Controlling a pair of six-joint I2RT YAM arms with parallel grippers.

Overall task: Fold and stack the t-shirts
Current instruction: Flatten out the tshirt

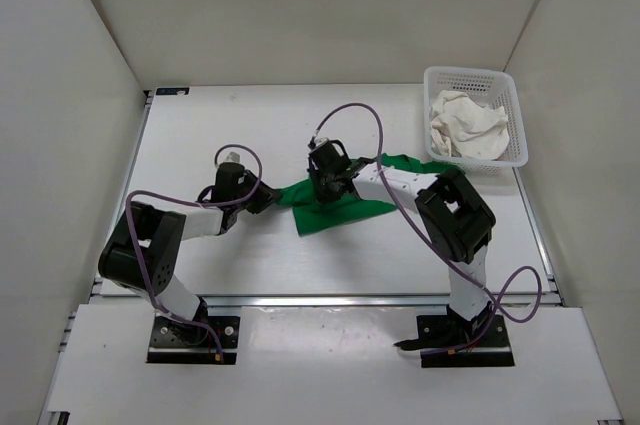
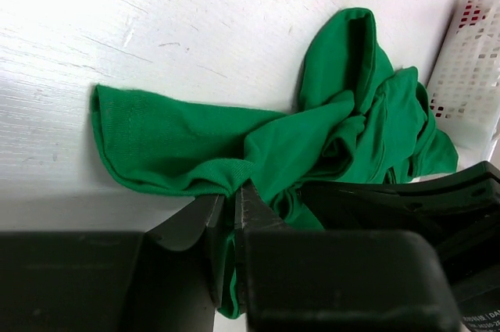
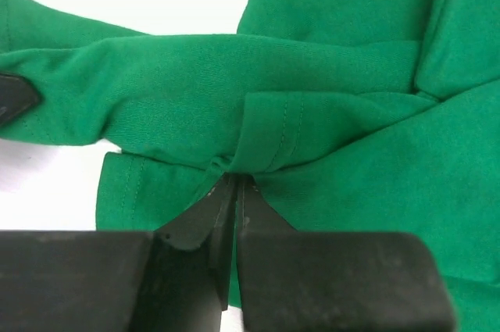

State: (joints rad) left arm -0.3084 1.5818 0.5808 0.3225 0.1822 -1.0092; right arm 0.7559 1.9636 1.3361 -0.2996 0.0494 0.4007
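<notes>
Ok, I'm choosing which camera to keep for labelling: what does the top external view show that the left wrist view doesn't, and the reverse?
Only top external: the off-white t-shirt bunched in the basket. Only left wrist: the left gripper seen close up, shut on a fold of the green cloth, and red specks behind the basket's mesh. Both: the right gripper down on the crumpled green t-shirt on the white table, near the basket.
</notes>
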